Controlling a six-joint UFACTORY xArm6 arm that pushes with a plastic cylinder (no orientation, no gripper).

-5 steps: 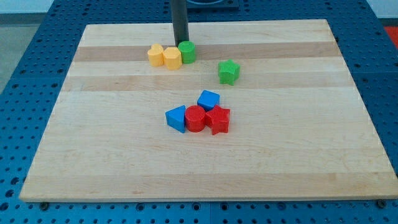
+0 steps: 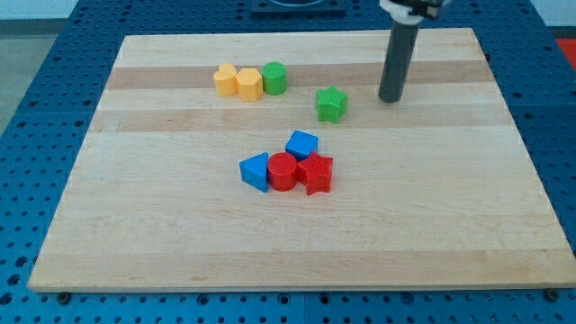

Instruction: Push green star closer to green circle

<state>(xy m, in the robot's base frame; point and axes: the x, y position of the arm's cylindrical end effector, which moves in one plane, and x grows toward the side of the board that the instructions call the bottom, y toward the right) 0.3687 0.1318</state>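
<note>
The green star (image 2: pixel 331 103) lies on the wooden board (image 2: pixel 162 225), right of centre near the view's top. The green circle (image 2: pixel 274 77) stands up and to the left of it, touching a yellow block. My tip (image 2: pixel 390 98) rests on the board to the right of the green star, with a clear gap between them. The rod rises upward out of the view's top.
Two yellow blocks (image 2: pixel 238 82) sit in a row left of the green circle. A cluster in the board's middle holds a blue cube (image 2: pixel 302 144), a blue triangle-like block (image 2: pixel 256 171), a red cylinder (image 2: pixel 283 171) and a red star (image 2: pixel 316 173).
My tip has moved from just above the green circle to the right, and now stands right of the green star. No block has moved except the green circle, which has shifted slightly to the right.
</note>
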